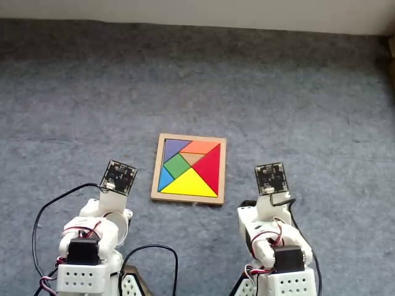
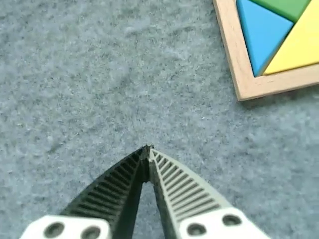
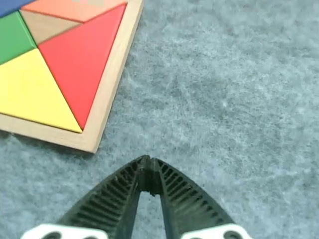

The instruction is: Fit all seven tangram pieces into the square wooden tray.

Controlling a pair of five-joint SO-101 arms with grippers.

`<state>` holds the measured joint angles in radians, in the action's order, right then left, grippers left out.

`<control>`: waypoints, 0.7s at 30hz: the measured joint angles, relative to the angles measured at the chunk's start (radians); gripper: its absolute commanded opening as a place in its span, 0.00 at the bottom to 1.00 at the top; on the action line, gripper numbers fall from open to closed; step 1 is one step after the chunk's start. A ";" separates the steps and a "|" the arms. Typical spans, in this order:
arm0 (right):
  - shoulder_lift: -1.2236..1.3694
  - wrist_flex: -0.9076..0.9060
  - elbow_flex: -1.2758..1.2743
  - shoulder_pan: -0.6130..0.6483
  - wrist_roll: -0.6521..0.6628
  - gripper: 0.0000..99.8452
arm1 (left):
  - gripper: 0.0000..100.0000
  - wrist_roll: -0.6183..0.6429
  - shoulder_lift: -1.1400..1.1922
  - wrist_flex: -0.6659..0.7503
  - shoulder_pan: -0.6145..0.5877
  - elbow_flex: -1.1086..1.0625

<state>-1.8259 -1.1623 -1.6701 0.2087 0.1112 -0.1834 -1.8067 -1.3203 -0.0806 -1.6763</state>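
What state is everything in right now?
square wooden tray: flat on carpet, full
red triangle: in tray
yellow triangle: in tray
blue triangle: in tray
green square: in tray
tan triangle: in tray
orange piece: in tray
purple piece: in tray
left gripper: shut, empty, over carpet
right gripper: shut, empty, over carpet

Grey felt table (image 1: pixel 296 92) bears the square wooden tray (image 1: pixel 188 198) (tangram pieces (image 1: pixel 190 183) inside).

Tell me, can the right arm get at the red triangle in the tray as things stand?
Probably yes. The right pincer, shut, sits over carpet beside the tray, with nothing between it and the red triangle. Flush in the tray, that piece may be hard to grip.
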 measured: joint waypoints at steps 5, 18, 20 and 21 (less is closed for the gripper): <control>0.000 -0.068 0.000 0.000 0.000 0.01 | 0.01 0.000 0.000 0.000 0.000 0.000; 0.000 -0.080 0.000 0.000 0.000 0.01 | 0.01 0.000 0.000 0.000 0.000 0.000; 0.000 -0.080 0.000 0.000 0.000 0.01 | 0.01 0.000 -0.002 -0.003 0.000 0.000; 0.000 -0.080 0.000 0.000 0.000 0.01 | 0.01 0.000 -0.002 -0.005 0.000 0.000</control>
<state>-1.8259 -1.2421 -1.6701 0.2087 0.1112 -0.1834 -1.8082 -1.3249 -0.0806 -1.6763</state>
